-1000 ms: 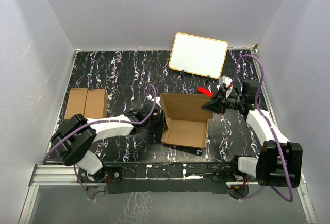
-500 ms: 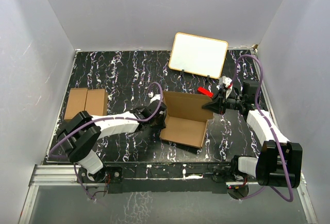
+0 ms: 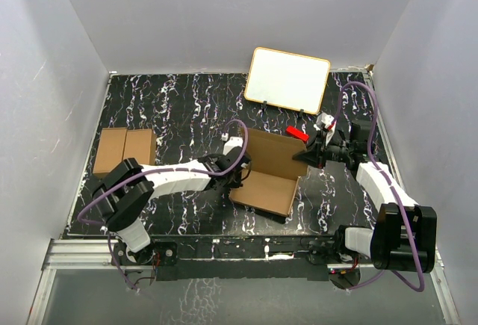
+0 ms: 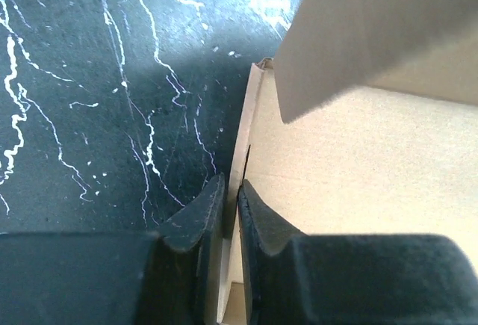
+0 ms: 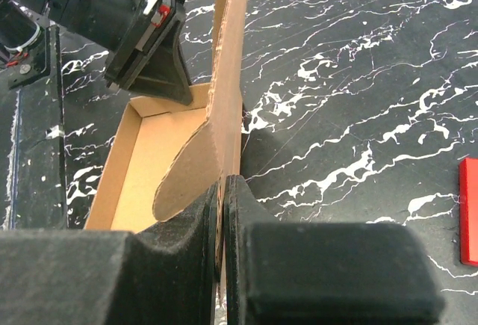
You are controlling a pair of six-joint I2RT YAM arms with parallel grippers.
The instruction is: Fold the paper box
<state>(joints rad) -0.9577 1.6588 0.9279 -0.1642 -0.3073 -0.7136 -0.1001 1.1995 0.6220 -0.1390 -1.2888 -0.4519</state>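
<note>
Since a second ago, your left gripper [image 3: 237, 177] has tilted in place and clamped onto the paper box [image 3: 270, 169] at its left edge. From above, your right gripper [image 3: 308, 153] pinches the right end of the raised back panel. A red block [image 3: 297, 134] lies just behind it, the white board [image 3: 287, 80] farther back, and twin cartons [image 3: 125, 150] well to the left. Left wrist: the fingers nip a thin side flap, with the marbled table [image 4: 89, 101] alongside. Right wrist: the jaws are closed on the upright panel, and your left gripper stands beyond it.
</note>
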